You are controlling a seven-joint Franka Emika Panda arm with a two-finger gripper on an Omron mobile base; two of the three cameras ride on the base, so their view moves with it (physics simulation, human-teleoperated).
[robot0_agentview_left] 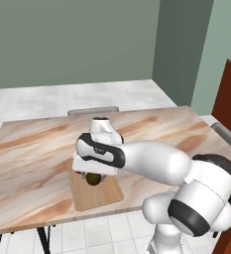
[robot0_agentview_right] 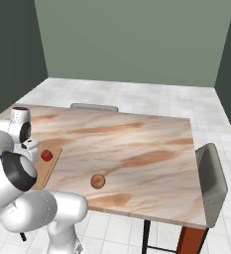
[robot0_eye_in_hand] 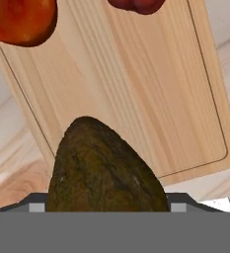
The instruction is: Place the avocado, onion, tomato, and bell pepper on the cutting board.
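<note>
In the left base view the arm reaches over the marbled wooden table (robot0_agentview_left: pixel 42 149) and the gripper (robot0_agentview_left: pixel 93 171) sits right above the cutting board (robot0_agentview_left: pixel 104 194), which lies near the table's front edge. The dark avocado (robot0_agentview_left: pixel 92 178) peeks out just under the hand, over the board. In the right base view the board (robot0_agentview_right: pixel 48 167) is mostly tucked behind the robot's body, with a small red piece, tomato or pepper, I can't say which (robot0_agentview_right: pixel 47 155), sitting on it. The onion (robot0_agentview_right: pixel 97 181) is out on the bare table, well apart from the board, and a grey chair (robot0_agentview_right: pixel 212 174) stands at the table's right side. In the hand view the avocado (robot0_eye_in_hand: pixel 104 168) fills the bottom, right between where the fingers would be, but the fingertips are hidden, so I can't tell if they're clamped on it. Beyond it on the board (robot0_eye_in_hand: pixel 185 99) there's an orange-red vegetable (robot0_eye_in_hand: pixel 22 20) and a crimson one (robot0_eye_in_hand: pixel 135 5).
</note>
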